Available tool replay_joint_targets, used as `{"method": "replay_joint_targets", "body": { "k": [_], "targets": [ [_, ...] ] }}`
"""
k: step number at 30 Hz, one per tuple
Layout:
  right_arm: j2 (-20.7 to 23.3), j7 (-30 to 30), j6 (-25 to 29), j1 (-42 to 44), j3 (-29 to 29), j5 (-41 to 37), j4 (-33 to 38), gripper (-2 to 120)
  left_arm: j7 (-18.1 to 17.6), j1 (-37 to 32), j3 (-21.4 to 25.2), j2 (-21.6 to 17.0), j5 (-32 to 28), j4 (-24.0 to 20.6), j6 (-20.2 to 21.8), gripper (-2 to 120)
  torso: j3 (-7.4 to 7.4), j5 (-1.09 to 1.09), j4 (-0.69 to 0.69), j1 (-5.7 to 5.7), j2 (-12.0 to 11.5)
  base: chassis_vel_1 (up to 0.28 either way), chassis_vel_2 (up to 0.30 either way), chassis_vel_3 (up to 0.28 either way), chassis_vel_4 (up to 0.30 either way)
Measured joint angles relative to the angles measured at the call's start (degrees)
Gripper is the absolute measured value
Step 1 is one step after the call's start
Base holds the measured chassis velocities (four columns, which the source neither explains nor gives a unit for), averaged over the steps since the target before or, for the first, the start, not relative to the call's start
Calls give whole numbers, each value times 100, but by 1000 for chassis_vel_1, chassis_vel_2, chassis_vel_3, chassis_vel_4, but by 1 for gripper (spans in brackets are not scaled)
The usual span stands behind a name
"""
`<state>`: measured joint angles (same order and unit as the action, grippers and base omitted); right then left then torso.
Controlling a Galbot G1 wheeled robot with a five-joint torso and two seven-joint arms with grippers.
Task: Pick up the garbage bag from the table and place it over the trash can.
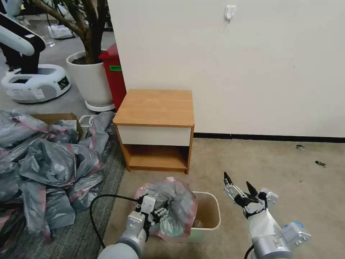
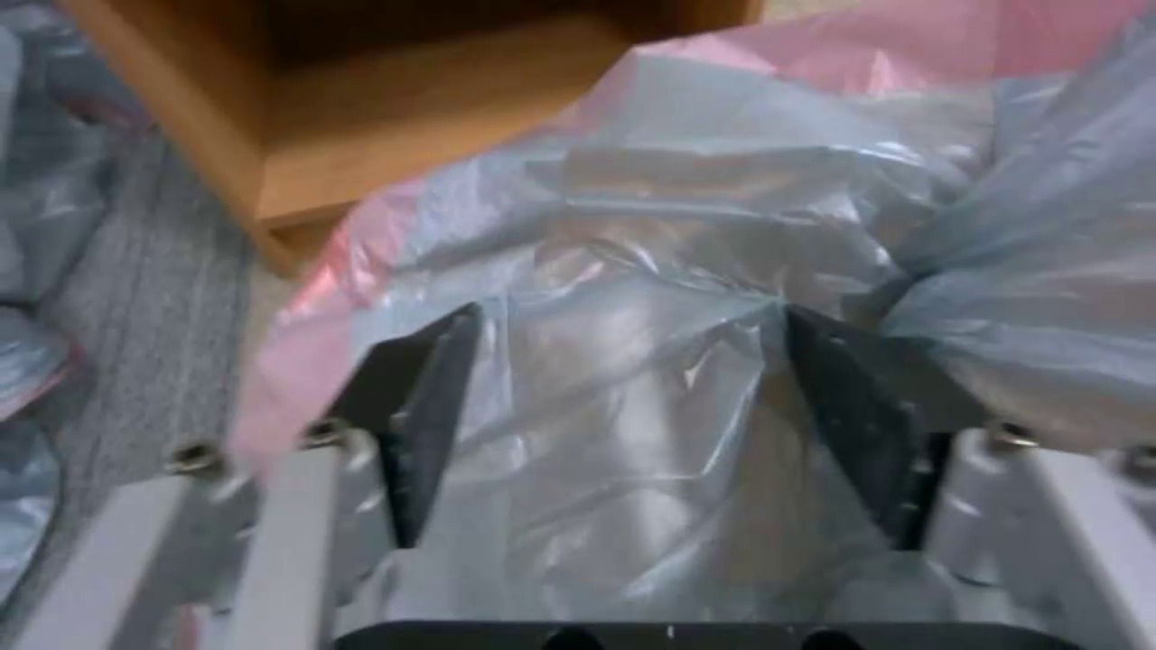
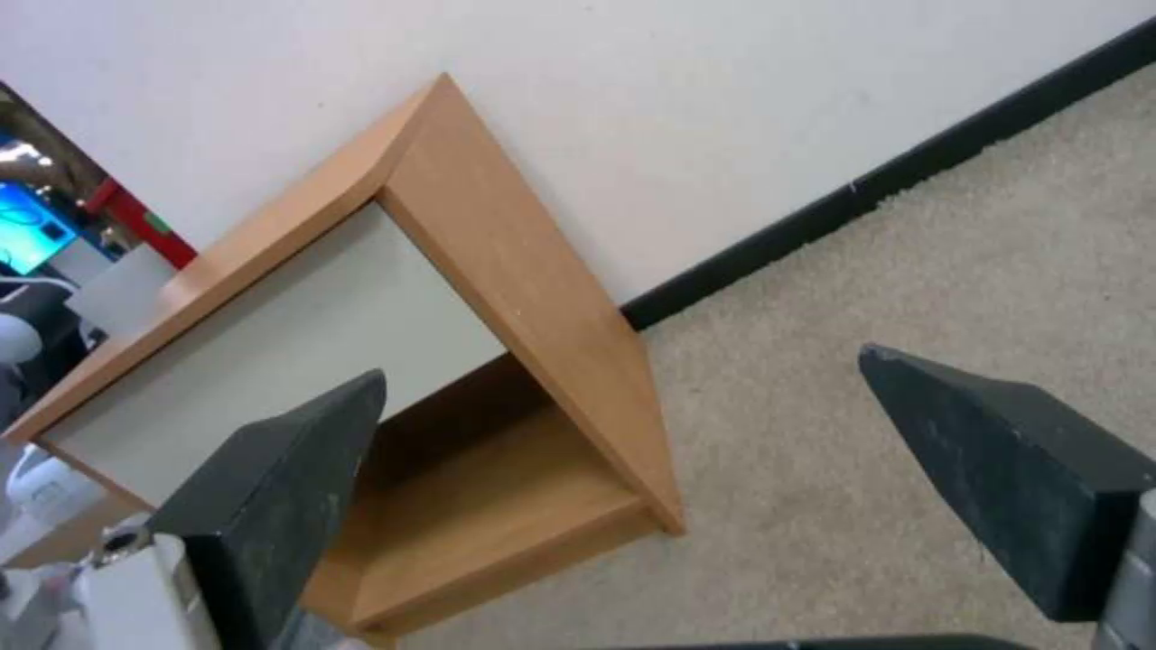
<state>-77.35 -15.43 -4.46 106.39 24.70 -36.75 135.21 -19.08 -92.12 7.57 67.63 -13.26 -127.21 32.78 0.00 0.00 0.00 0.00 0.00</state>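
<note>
The grey garbage bag (image 1: 176, 203) with its pink rim band lies bunched over the left half of the beige trash can (image 1: 207, 215), whose right half stands uncovered. My left gripper (image 1: 160, 214) is pushed into the bag from the near side. In the left wrist view this left gripper (image 2: 638, 397) is open, its fingers (image 2: 422, 415) spread wide with the bag's film (image 2: 675, 271) between and beyond them. My right gripper (image 1: 238, 181) hovers open just right of the can, holding nothing. The table (image 1: 154, 108) stands behind the can with a bare top, and the right gripper (image 3: 624, 370) faces the table (image 3: 482, 271).
A big heap of grey-pink bags (image 1: 46, 162) covers the floor at left, beside a cardboard box (image 1: 54, 118). Behind the nightstand's left side stand a red bin (image 1: 114, 72) and a white plant pot (image 1: 90, 77). Another robot's base (image 1: 34, 82) sits far left. Open carpet lies right.
</note>
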Motion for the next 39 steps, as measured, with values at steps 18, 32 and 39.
{"method": "replay_joint_targets", "body": {
  "k": [18, 32, 39],
  "targets": [
    [36, 15, 132, 93, -27, 17, -151, 100, 91, -223, 611, 28, -211, -307, -24, 64, 0, -1, 1, 0, 0, 0, 0, 0, 0],
    [62, 25, 210, 140, -18, 17, -171, 100, 160, -20, 222, 80, -215, 1, -14, 57, 0, 0, 0, 0, 0, 0, 0, 0, 0],
    [56, 29, 221, 132, -47, 22, -211, 100, 141, 50, 130, 80, -214, 98, 37, 55, 0, 0, 0, 0, 0, 0, 0, 0, 0]
  ]
}}
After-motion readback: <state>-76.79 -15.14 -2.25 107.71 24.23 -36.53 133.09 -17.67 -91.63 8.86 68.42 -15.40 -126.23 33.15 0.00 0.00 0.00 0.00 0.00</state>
